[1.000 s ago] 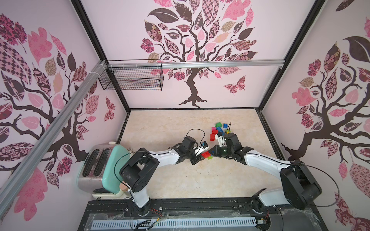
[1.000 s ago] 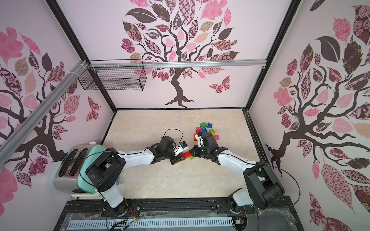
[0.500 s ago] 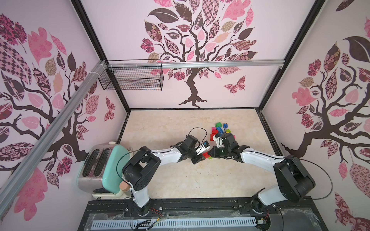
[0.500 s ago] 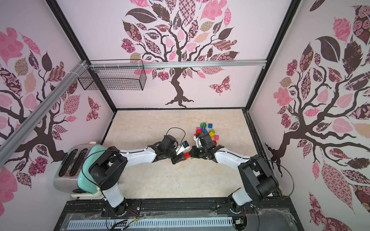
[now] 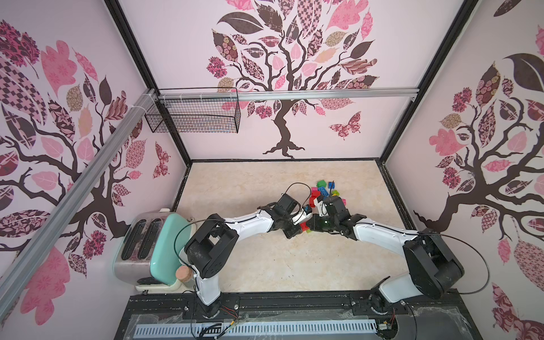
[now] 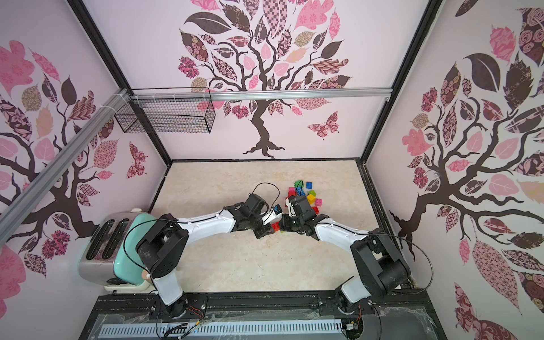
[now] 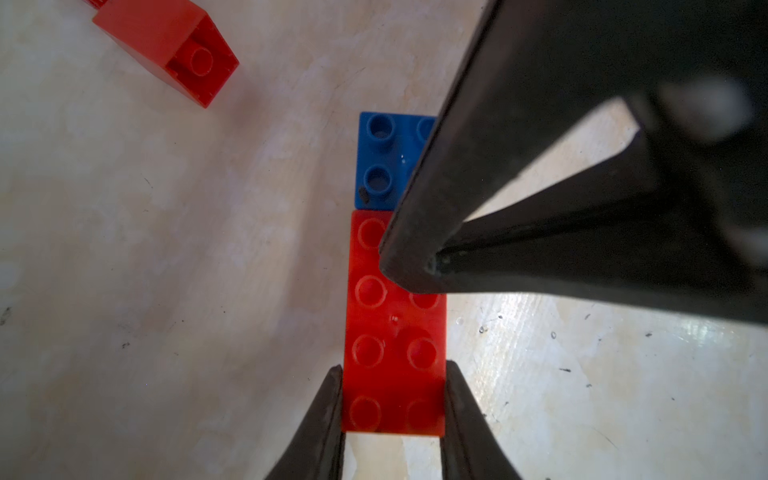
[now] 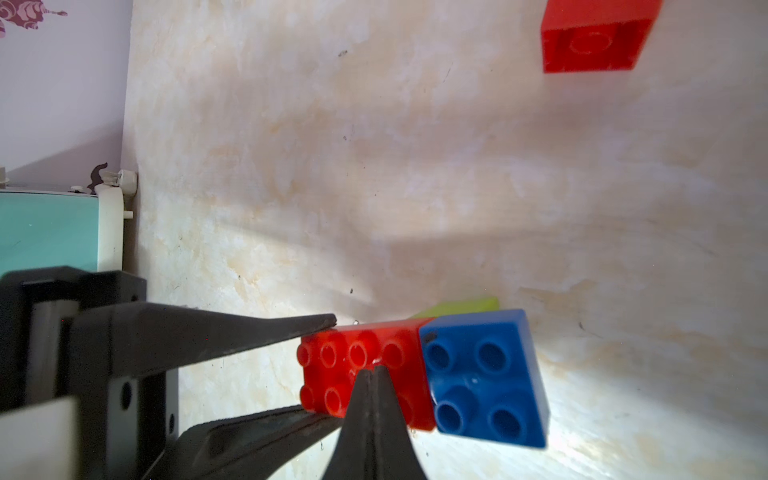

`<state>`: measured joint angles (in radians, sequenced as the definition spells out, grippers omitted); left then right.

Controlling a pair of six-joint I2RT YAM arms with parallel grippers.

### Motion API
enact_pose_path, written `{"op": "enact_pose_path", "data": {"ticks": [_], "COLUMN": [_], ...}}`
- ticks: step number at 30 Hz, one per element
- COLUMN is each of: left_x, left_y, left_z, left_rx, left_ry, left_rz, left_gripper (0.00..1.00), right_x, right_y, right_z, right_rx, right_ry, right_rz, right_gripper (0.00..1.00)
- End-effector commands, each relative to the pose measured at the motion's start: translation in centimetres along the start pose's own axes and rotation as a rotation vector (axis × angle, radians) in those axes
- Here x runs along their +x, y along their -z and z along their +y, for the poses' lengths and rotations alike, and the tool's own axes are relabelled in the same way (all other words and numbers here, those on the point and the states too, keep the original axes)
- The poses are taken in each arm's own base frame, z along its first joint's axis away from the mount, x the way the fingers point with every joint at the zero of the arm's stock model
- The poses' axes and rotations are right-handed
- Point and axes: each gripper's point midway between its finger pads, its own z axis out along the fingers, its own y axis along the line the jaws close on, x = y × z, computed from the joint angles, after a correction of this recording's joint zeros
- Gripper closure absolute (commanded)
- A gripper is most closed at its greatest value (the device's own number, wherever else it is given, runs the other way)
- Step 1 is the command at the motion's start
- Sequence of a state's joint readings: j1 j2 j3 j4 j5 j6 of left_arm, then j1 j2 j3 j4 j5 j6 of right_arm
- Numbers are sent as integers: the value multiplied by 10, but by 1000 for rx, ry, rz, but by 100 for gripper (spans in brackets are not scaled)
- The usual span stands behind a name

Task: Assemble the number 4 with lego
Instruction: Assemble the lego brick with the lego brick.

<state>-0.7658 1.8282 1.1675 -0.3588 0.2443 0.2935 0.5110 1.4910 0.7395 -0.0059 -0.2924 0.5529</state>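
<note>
A marbled beige table (image 5: 265, 265) is seen from above, inside a booth with pink tree wallpaper. Both grippers meet near the table's middle.

The left gripper (image 7: 394, 374) has its jaws clamped on the 2 long sides of a long red brick (image 7: 395, 324), gripping it at 1 end. The brick lies flat, studs up, 2 studs wide and 4 long. A blue brick (image 7: 386, 162), 2 studs by 2, touches the red brick's far end, in line with it.

The right gripper (image 8: 370, 374) has its jaws pressed together into 1 point, which sits on the red brick's studded top near its middle. A lime brick (image 8: 461, 307) peeks out from behind the red and blue pair. A loose red brick (image 7: 166, 45) lies on its side, apart from them.

In both top views a heap of lego bricks (image 6: 306, 194) in green, blue, yellow, pink and red lies just beyond the grippers, toward the back wall. A mint and chrome toaster (image 5: 147, 247) stands at the table's left edge. A wire basket (image 5: 194, 114) hangs on the back wall.
</note>
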Motion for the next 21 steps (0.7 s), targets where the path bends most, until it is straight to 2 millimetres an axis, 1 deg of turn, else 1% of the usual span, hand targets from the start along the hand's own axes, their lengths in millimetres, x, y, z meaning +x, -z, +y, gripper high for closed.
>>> {"op": "enact_pose_path", "data": {"ticks": [1, 5, 7, 9, 11, 12, 14, 18, 21], "left_x": [24, 32, 28, 19, 8, 3, -3, -4, -8], "left_y": [1, 4, 9, 14, 17, 18, 18, 15, 15], "left_z": [4, 14, 17, 14, 12, 11, 14, 28, 28], "left_rx": [-19, -72, -84, -76, -74, -81, -115, -191, -192], "left_ry": [20, 30, 37, 45, 51, 52, 49, 89, 91], "left_rz": [144, 221, 230, 196, 139, 112, 83, 78, 57], "left_gripper": [100, 100, 100, 78, 64, 60, 56, 54, 53], "right_x": [57, 62, 61, 59, 57, 53, 49, 35, 26], "right_y": [0, -1, -2, -2, -3, -3, -3, -3, -2], "right_z": [-93, -96, -93, -88, -80, -74, -62, -40, -31], "right_rx": [365, 368, 355, 328, 289, 263, 205, 116, 88], "right_ry": [-69, -67, -62, -54, -50, -49, -44, -39, -39], "right_rz": [143, 156, 150, 149, 144, 136, 124, 98, 82], "right_gripper": [100, 100, 100, 100, 100, 100, 100, 100, 100]}}
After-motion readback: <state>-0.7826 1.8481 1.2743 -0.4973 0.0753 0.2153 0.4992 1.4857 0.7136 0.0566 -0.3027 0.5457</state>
